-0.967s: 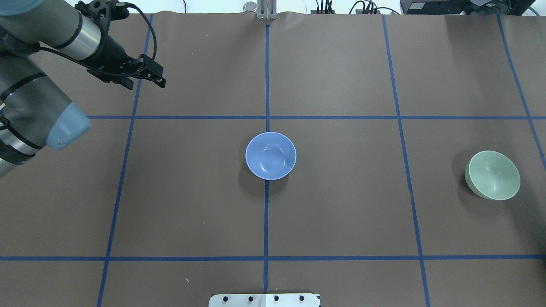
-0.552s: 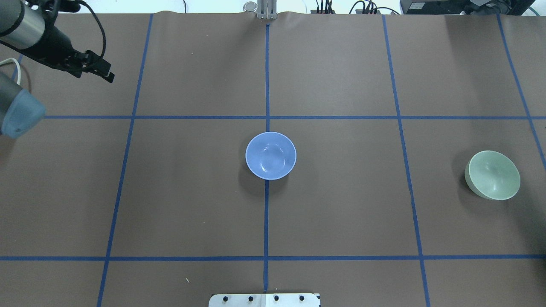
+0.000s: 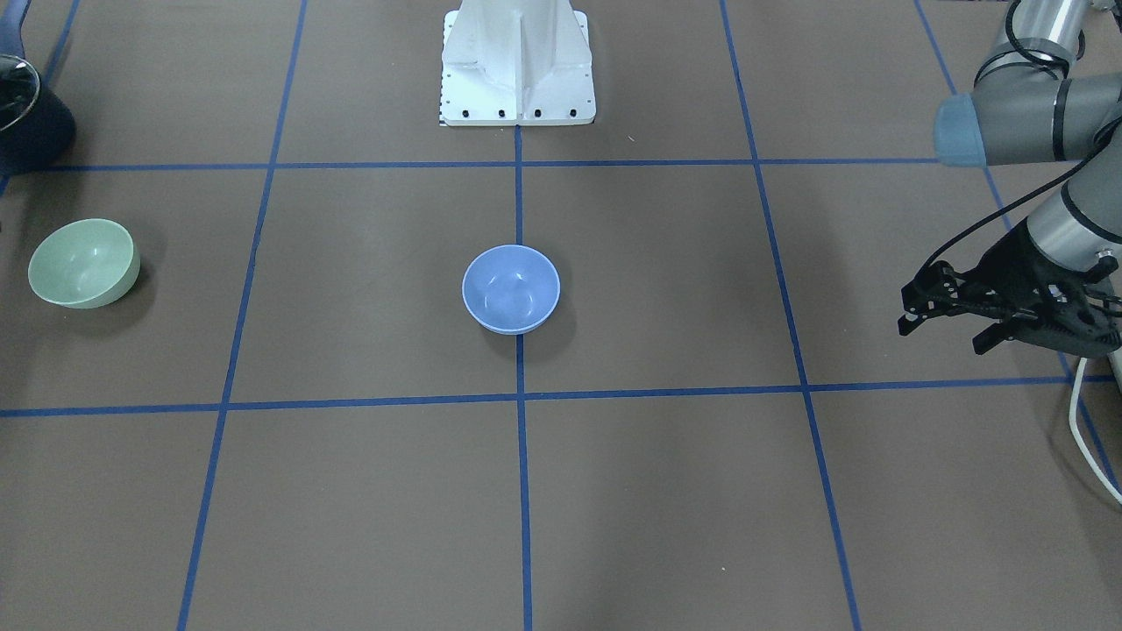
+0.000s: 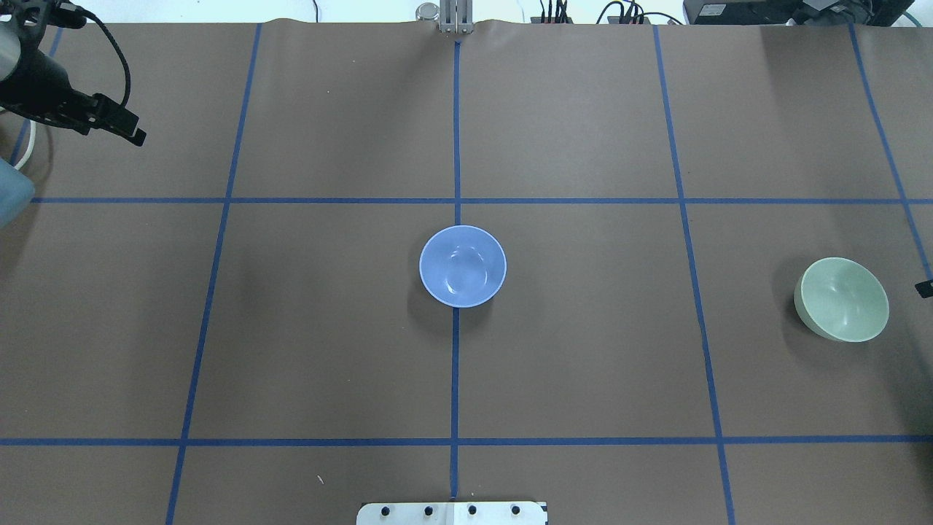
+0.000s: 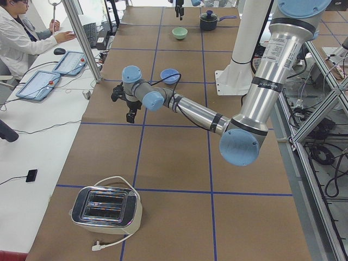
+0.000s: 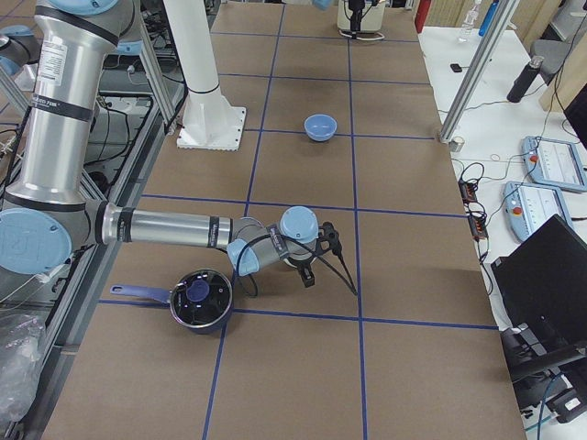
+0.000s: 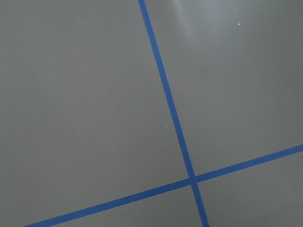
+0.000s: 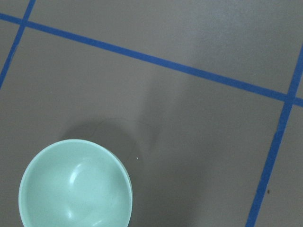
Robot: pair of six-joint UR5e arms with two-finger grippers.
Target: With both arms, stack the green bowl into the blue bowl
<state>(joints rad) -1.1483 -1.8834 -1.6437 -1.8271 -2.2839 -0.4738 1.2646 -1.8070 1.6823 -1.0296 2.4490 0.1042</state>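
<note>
Overhead exterior: left arm (image 4: pixel 36 84) hangs over the table (image 4: pixel 328 131), far left, fingers (image 4: pixel 130 133) parted.

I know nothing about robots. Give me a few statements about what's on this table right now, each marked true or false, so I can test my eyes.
The green bowl sits inside the blue bowl. False: they stand well apart on the table.
The blue bowl is empty. True.
The left hand grips the blue bowl. False: it is open, holds nothing, and is far off to the side.
A toaster stands on the table. True.
</note>
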